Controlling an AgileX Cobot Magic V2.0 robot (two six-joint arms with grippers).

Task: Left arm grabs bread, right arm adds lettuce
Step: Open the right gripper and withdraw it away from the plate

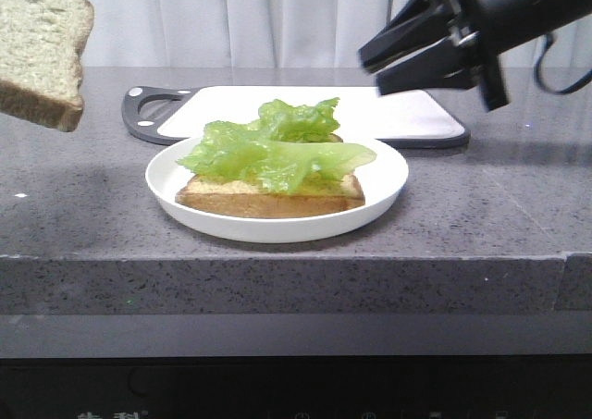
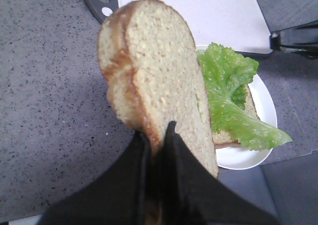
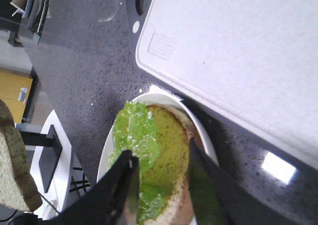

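Counter point(image 1: 83, 225) of grey speckled stone fills the front view, wider than anything resting on it. At its back lies a white cutting board point(image 1: 388, 114) with a dark rim and handle, flat and just behind the plate. The white plate point(image 1: 277, 229) sits near the middle of the counter, carrying the thinner slice point(image 1: 268, 200) of bread, crust brown along its front edge. Draped over that slice is the lettuce point(image 1: 273, 151) — bright green, ruffled, covering most of the top and hanging past the slice toward the plate's right side.

The bread point(image 1: 39, 44), thick and pale with a brown crust, hangs in the air at the far left, well above the counter and well apart from the plate. In the left wrist view the left arm's gripper point(image 2: 158, 135) pinches it by one edge, black fingers pressed on either face, the slice standing up and away from them.

The right arm's gripper point(image 1: 384, 63) hovers high at the right, above the cutting board's right part, with a thin black cable looping behind it. Its fingers stand parted and hold nothing — the right wrist view shows plate and lettuce through the gap between them.
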